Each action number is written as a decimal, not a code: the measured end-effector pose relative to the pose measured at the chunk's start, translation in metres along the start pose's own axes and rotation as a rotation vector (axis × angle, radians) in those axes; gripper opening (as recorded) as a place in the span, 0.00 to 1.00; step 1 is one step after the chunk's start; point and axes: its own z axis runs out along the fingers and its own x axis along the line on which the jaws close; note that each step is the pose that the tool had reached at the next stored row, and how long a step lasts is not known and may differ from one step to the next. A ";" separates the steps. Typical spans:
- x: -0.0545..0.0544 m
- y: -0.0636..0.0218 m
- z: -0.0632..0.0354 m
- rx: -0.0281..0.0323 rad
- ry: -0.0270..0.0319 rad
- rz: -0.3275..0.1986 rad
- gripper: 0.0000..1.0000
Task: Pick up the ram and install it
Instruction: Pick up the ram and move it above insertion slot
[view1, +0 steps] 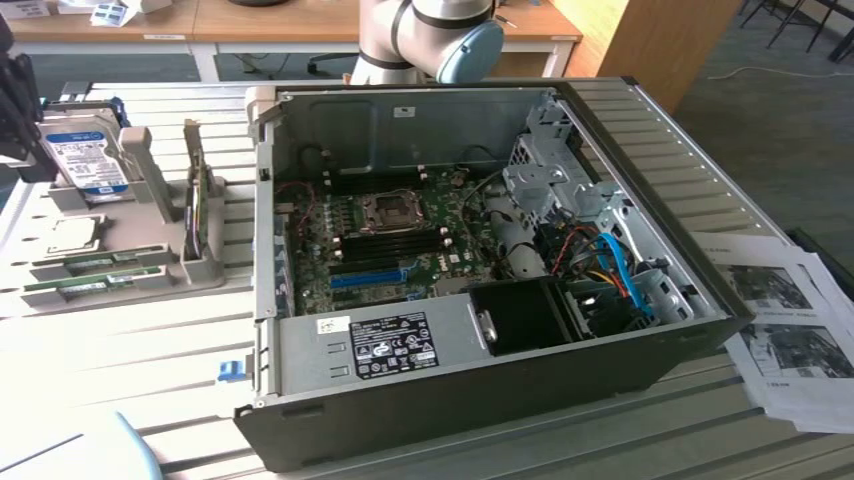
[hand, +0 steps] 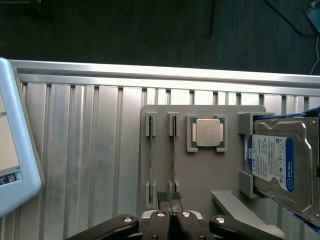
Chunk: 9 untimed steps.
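Two ram sticks stand on edge in the slots of a grey holder tray (hand: 200, 170): one ram (hand: 173, 160) and another ram (hand: 151, 160) beside it. My gripper (hand: 170, 197) hangs above the near end of the tray, its fingers shut together with nothing between them, the tips over the end of the ram closer to the processor chip. In the exterior view the same two green rams (view1: 91, 264) (view1: 83, 286) lie in the holder at the exterior view's left. The open computer case (view1: 467, 260) shows its motherboard (view1: 387, 240) with dark memory slots.
A silver processor chip (hand: 207, 132) and a hard drive (hand: 280, 162) with a blue-white label sit on the same tray. A light-blue-edged screen (hand: 15, 150) lies beside it on the ribbed metal table (hand: 90, 150). Printed sheets (view1: 787, 330) lie at the exterior view's right.
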 end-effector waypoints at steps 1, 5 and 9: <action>0.000 0.0000 0.0005 0.0000 0.0000 0.000 0.09; 0.000 -0.0001 0.0028 0.0001 0.0000 0.000 0.09; 0.000 -0.0001 0.0054 0.0000 0.0000 0.000 0.09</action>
